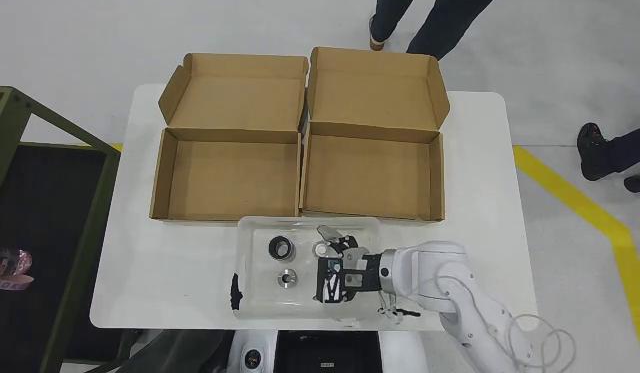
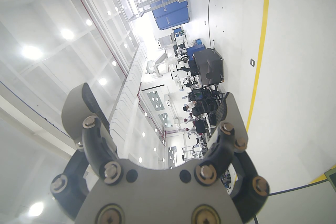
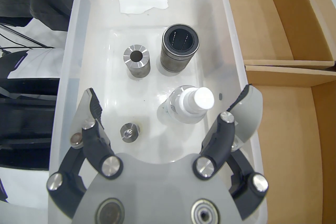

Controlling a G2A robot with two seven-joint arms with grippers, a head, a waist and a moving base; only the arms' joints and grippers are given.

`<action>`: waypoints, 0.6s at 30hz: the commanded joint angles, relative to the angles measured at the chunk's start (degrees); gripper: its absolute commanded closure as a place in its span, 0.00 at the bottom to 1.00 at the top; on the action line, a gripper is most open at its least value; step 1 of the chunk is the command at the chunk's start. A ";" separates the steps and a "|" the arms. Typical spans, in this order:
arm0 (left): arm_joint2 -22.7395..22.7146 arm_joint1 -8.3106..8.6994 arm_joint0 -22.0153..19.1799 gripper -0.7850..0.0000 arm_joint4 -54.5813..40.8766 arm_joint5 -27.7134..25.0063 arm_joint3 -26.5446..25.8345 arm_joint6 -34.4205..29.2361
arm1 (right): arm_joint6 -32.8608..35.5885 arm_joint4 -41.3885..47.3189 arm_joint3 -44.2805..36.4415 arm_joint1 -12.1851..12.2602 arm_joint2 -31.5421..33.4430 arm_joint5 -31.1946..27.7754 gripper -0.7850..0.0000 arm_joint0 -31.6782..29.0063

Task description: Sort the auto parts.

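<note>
Right claw (image 3: pixel 169 92) hangs open above the bottle (image 3: pixel 189 107) in the tub (image 3: pixel 231 25), and I fear a finger (image 3: pixel 253 107) snagging the wall could tip it over.

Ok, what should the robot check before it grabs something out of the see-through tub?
1. Right gripper open: ok.
2. Right gripper over the clear tub: ok.
3. Bottle upright, just ahead of the gripper: ok.
4. Cardboard box and other cardboard box open: ok.
5. Which box takes which part: cannot tell.
6. Left gripper open, pointing away from the table: ok.
</note>
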 commanded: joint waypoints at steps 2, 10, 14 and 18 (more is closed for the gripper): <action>0.00 0.00 0.00 0.00 0.00 0.00 0.00 0.00 | 0.95 1.57 0.79 0.03 -0.24 1.09 0.00 0.33; 0.00 0.00 0.00 0.00 0.00 0.00 0.00 0.00 | 4.05 5.16 2.83 0.18 -1.03 3.38 0.08 1.91; 0.00 0.00 0.00 0.00 0.00 0.00 0.00 0.00 | 4.61 5.98 3.73 0.22 -1.79 4.33 0.30 2.90; 0.00 0.00 0.00 0.00 0.00 0.00 0.00 0.00 | 4.89 6.43 4.52 0.24 -2.42 5.03 0.50 3.75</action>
